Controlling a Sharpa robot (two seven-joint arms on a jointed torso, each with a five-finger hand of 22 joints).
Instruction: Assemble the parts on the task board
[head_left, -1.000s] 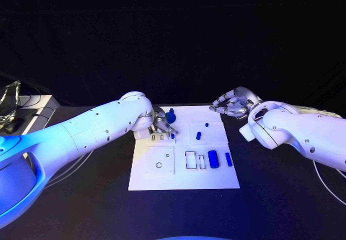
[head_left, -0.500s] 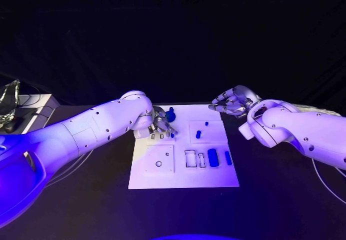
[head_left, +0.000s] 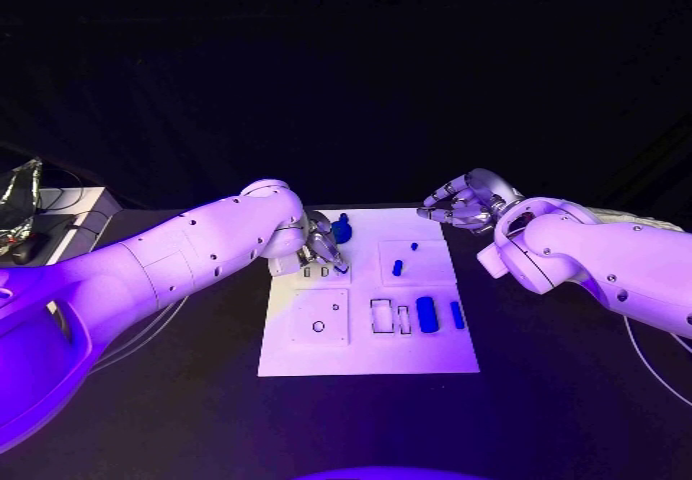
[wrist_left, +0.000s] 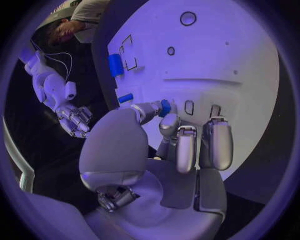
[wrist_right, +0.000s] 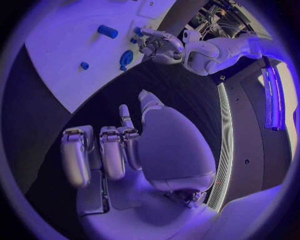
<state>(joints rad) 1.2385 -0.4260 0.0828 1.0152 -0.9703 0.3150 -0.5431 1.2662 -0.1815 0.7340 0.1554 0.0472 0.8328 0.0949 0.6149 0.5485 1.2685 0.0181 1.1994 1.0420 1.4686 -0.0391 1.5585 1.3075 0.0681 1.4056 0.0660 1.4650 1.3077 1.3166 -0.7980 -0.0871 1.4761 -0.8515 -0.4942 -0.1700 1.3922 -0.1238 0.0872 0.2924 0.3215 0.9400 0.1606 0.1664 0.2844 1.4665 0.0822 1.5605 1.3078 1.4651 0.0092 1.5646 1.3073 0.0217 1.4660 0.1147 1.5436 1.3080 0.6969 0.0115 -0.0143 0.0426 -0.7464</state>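
The white task board (head_left: 368, 350) lies in the middle of the black table. My left hand (head_left: 320, 250) hovers over its far-left corner, pinching a small blue part (wrist_left: 165, 107) between thumb and a finger, just above two small slots (wrist_left: 189, 107). A rounded blue part (head_left: 342, 230) stands beside that hand. A short blue peg (head_left: 397, 268) and a tiny one (head_left: 414, 246) sit in the far-right panel. A thick blue bar (head_left: 427, 314) and a thin one (head_left: 457, 315) lie near the right edge. My right hand (head_left: 464, 207) hangs beyond the far-right corner, fingers (wrist_right: 100, 155) curled on nothing.
A panel with two round holes (head_left: 320, 320) and rectangular slots (head_left: 382, 317) take up the board's near half. Grey equipment with cables (head_left: 36, 215) stands at the table's left edge. Dark tabletop (head_left: 548, 400) surrounds the board.
My left hand has shifted slightly down toward the slots with the small part in its fingertips. The right hand has barely moved.
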